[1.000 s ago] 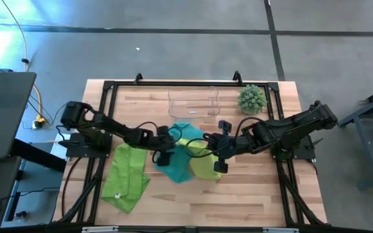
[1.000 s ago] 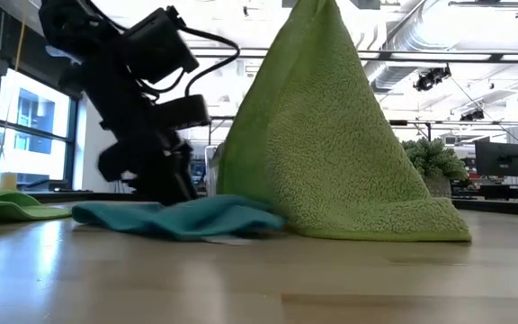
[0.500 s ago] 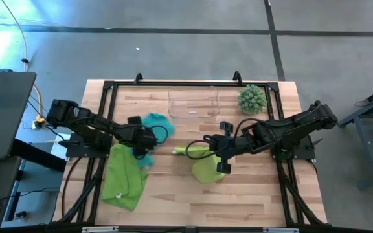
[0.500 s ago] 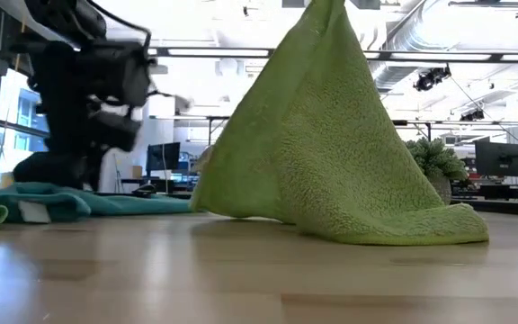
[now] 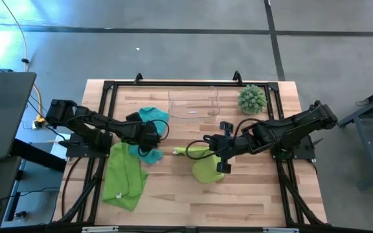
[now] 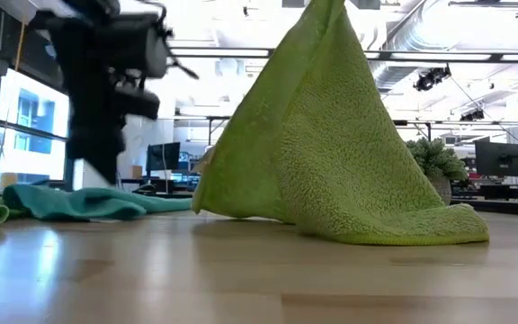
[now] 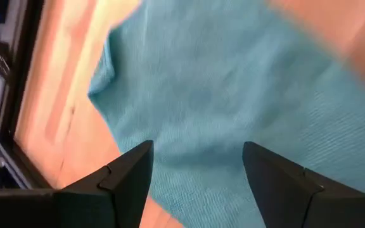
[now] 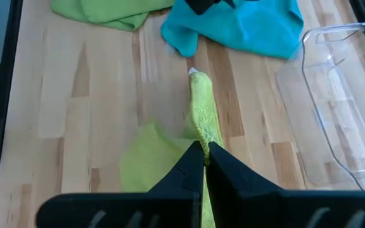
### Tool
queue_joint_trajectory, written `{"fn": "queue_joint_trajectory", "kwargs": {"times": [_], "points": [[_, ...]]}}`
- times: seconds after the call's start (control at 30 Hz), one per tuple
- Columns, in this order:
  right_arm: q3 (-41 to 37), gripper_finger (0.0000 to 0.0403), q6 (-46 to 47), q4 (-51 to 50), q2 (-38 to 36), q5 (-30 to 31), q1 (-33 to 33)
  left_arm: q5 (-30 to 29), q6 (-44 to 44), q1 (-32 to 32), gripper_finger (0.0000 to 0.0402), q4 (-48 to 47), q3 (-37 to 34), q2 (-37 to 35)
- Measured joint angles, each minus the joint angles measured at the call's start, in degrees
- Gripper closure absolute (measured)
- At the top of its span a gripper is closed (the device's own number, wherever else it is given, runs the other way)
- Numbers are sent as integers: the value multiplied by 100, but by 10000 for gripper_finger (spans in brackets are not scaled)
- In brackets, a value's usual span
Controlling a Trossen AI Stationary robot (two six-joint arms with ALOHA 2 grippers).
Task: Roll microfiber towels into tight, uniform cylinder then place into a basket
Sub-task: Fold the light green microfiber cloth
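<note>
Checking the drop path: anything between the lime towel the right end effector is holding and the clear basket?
Nothing visible. The right end effector pinches the lime green towel mid-table; bare wood runs from there to the basket at the far edge. The teal towel lies off to the left, the plant ball right of the basket.

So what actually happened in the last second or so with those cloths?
The left claw dragged the teal towel out from under the lime towel toward the table's left side, and now stands open above it. The right claw kept its pinch on the lime towel, which stayed lifted like a tent. The other green towel, the basket and the plant ball did not move.
</note>
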Motion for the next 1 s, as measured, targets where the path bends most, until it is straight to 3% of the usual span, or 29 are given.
{"fn": "queue_joint_trajectory", "kwargs": {"times": [0.23,0.47,0.77,1.0], "points": [[0,403,49,62,0,426,-4,53,284,-232,168,268,885,-3],[-2,403,38,475,0,1476,-139,69,901,-605,168,1584,968,-5],[0,403,52,679,0,1563,-614,-96,1942,-865,168,3422,970,19],[-2,403,40,686,0,1498,-721,-1364,2369,-758,168,4057,970,19]]}}
